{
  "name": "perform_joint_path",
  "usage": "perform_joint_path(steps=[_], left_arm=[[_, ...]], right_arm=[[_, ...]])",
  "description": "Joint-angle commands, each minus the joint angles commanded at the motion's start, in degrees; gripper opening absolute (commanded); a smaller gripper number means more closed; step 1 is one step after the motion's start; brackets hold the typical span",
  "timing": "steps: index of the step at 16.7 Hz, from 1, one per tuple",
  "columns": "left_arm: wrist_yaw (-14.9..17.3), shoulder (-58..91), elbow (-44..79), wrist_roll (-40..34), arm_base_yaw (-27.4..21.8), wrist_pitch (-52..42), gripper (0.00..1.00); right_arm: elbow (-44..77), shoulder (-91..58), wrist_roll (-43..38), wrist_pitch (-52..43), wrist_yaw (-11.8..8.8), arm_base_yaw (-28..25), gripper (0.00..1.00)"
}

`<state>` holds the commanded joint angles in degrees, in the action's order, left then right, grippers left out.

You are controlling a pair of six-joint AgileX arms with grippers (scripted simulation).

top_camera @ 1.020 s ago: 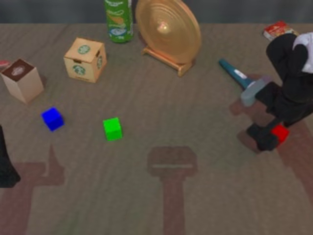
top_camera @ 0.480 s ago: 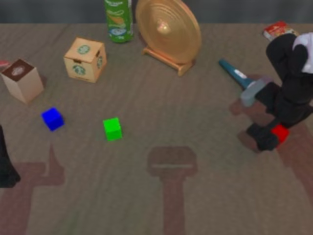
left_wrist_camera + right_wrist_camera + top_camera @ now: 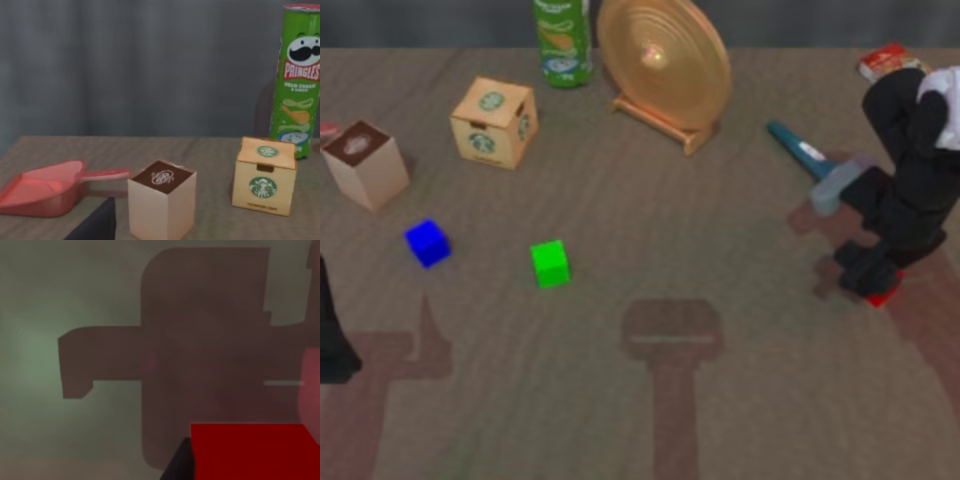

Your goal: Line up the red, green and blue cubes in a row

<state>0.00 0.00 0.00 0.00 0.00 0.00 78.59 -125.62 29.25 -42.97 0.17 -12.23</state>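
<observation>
The right end effector (image 3: 873, 275) gripped the red cube (image 3: 883, 293) at the bench's (image 3: 720, 220) right side; green cube (image 3: 550, 263) and blue cube (image 3: 427, 243) sat left, well apart from it.

From above, my right claw (image 3: 873, 272) covers nearly all of the red cube (image 3: 886, 293); only a sliver shows. My left arm (image 3: 332, 340) is cut by the picture's left edge. The far-right red packet (image 3: 888, 60) print is too small to read.
</observation>
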Motion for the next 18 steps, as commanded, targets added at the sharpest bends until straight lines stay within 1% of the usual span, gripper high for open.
perform_joint_path(steps=[4,5,7,14,18], left_arm=[[0.00,0.00,0.00,0.00,0.00,0.00,1.00],[0.00,0.00,0.00,0.00,0.00,0.00,1.00],[0.00,0.00,0.00,0.00,0.00,0.00,1.00],[0.00,0.00,0.00,0.00,0.00,0.00,1.00],[0.00,0.00,0.00,0.00,0.00,0.00,1.00]], right_arm=[[0.00,0.00,0.00,0.00,0.00,0.00,0.00],[0.62,2.74,-0.90,-1.60,-0.98,0.03,0.00],[1.28,3.09,-0.82,-2.57,-0.99,-0.07,0.00],[7.96,8.19,-0.76,-14.67,-1.03,-0.43,0.00],[8.50,8.73,-0.75,-15.47,-1.03,-0.48,0.00]])
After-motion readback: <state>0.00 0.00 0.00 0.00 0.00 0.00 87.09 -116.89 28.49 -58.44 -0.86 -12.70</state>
